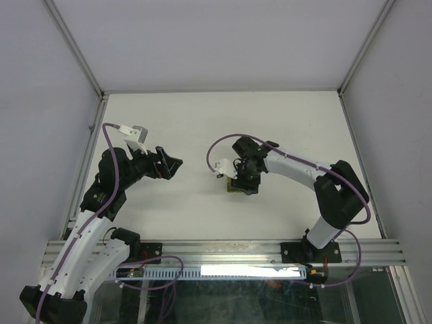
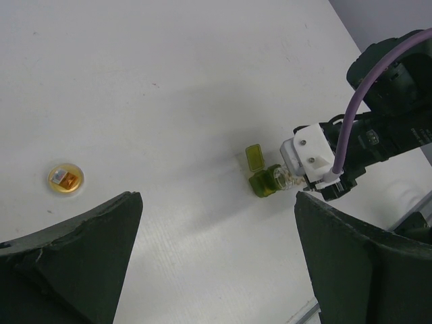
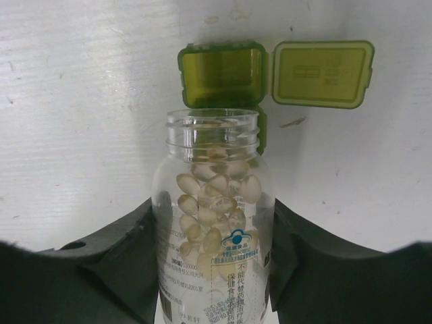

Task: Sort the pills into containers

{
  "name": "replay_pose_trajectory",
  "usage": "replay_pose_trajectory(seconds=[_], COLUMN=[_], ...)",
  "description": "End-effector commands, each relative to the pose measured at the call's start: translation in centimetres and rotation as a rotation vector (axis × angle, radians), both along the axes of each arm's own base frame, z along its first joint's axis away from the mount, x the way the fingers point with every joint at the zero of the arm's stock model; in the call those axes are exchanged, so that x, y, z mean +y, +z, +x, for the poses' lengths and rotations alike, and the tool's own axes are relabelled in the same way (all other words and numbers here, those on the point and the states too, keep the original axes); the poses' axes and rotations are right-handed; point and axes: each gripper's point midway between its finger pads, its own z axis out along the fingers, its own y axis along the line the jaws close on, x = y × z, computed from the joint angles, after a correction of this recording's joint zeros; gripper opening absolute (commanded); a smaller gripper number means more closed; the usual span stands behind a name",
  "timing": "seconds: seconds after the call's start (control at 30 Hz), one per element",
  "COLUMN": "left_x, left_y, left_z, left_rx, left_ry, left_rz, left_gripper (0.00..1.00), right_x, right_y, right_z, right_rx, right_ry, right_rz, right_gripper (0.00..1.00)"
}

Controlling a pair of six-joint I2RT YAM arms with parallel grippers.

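Note:
A clear, uncapped bottle (image 3: pixel 212 223) lies tilted between the fingers of my right gripper (image 3: pixel 212 226), which is shut on it. Pale tan pills (image 3: pixel 216 192) fill the bottle up to its neck. The bottle's mouth sits right at the near edge of the container (image 3: pixel 219 74), a small olive-green box with its lid (image 3: pixel 322 73) swung open to the right. From above, the right gripper (image 1: pixel 244 179) hangs over the container (image 1: pixel 233 187) at mid-table. My left gripper (image 1: pixel 172 165) hovers to the left, open and holding nothing. In its own view the left gripper (image 2: pixel 216 199) looks at the container (image 2: pixel 262 182) and bottle (image 2: pixel 283 177).
A small round cap (image 2: pixel 65 179) with an orange-gold inside lies alone on the white table (image 2: pixel 169 81), left of the box. White walls and metal posts enclose the table; an aluminium rail (image 1: pixel 223 251) runs along the near edge by the arm bases.

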Motion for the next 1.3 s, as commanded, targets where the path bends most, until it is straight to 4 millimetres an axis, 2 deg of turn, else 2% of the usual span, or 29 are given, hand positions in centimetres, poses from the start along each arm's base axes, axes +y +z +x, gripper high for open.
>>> replay_pose_trajectory(seconds=[0.0,0.07,0.13,0.23,0.3,0.33,0.4,0.47,0.5,0.53,0.57,0.63,0.67,0.7,0.73,0.77,0.8,0.87,0.93,0.97,1.0,1.03,1.1,1.17,1.23,1.27], left_x=[0.1,0.0,0.1,0.0,0.1,0.0,0.0,0.0,0.0,0.0,0.0,0.0,0.0,0.0,0.0,0.0,0.0,0.0,0.0,0.0,0.0,-0.1,0.0,0.0,0.0,0.0], left_y=[1.2,1.4,1.2,1.4,1.3,1.2,1.4,1.3,1.2,1.3,1.4,1.2,1.2,1.3,1.4,1.3,1.1,1.3,1.2,1.2,1.3,1.4,1.2,1.3,1.3,1.2], left_z=[0.2,0.2,0.2,0.2,0.2,0.2,0.2,0.2,0.2,0.2,0.2,0.2,0.2,0.2,0.2,0.2,0.2,0.2,0.2,0.2,0.2,0.2,0.2,0.2,0.2,0.2], left_rx=[-0.042,-0.045,-0.042,-0.046,-0.042,-0.041,-0.045,-0.043,-0.041,-0.042,-0.046,-0.042,-0.039,-0.041,-0.043,-0.042,-0.037,-0.043,-0.041,-0.040,-0.042,-0.044,-0.041,-0.042,-0.042,-0.041], left_ry=[-0.004,-0.010,-0.004,-0.010,-0.005,-0.006,-0.011,-0.006,-0.006,-0.007,-0.008,-0.007,-0.008,-0.012,-0.012,-0.010,-0.008,-0.011,-0.006,-0.007,-0.011,-0.014,-0.007,-0.011,-0.008,-0.007], left_rz=[-0.012,-0.013,-0.013,-0.013,-0.013,-0.013,-0.013,-0.013,-0.013,-0.013,-0.012,-0.013,-0.014,-0.013,-0.013,-0.014,-0.013,-0.014,-0.013,-0.013,-0.015,-0.013,-0.015,-0.015,-0.014,-0.013], left_gripper=[0.99,0.99,0.99,0.99,0.99,0.99,0.99,0.99,0.99,0.99,0.99,0.99,0.99,0.99,0.99,0.99,0.99,0.99,0.99,0.99,0.99,0.99,0.99,0.99,0.99,0.99], right_x=[1.7,0.3,1.1,0.8,1.1,1.1,0.4,0.7,0.8,0.8,0.5,1.3,1.2,0.4,0.0,0.6,1.1,0.5,1.0,1.1,0.3,0.2,0.8,0.7,1.2,1.1], right_y=[2.0,1.2,1.7,1.3,1.8,1.9,1.3,1.6,1.6,1.5,1.7,2.3,2.0,1.3,1.1,1.7,2.0,1.7,2.3,2.2,1.5,1.6,1.9,1.8,2.7,2.6], right_z=[0.3,1.2,0.2,1.5,-0.2,-0.2,1.6,0.1,0.1,1.0,0.9,-0.1,0.5,1.2,0.6,-0.1,0.1,1.2,-0.3,0.5,1.4,1.6,-0.1,1.2,-0.1,-0.1], right_rx=[-0.035,-0.089,0.008,-0.093,0.013,-0.019,-0.101,0.009,-0.024,-0.093,-0.084,-0.023,-0.068,-0.108,-0.053,0.000,-0.028,-0.111,-0.008,-0.055,-0.112,-0.102,-0.011,-0.108,-0.024,-0.043], right_ry=[0.013,-0.003,-0.005,-0.009,0.002,0.007,-0.011,-0.010,-0.005,-0.009,-0.013,0.001,-0.003,-0.012,-0.015,-0.011,-0.005,-0.017,-0.004,-0.010,-0.022,-0.027,-0.017,-0.024,-0.010,-0.006], right_rz=[0.072,0.023,0.044,0.041,0.045,0.058,0.037,0.034,0.047,0.052,0.037,0.065,0.073,0.034,0.008,0.024,0.049,0.044,0.050,0.060,0.040,0.026,0.044,0.042,0.055,0.061], right_gripper=[0.00,0.00,0.00,0.00,0.00,0.00,0.00,0.00,0.00,0.00,0.00,0.00,0.00,0.00,0.00,0.00,0.00,0.00,0.00,0.00,0.00,0.00,0.00,0.00,0.00,0.00])
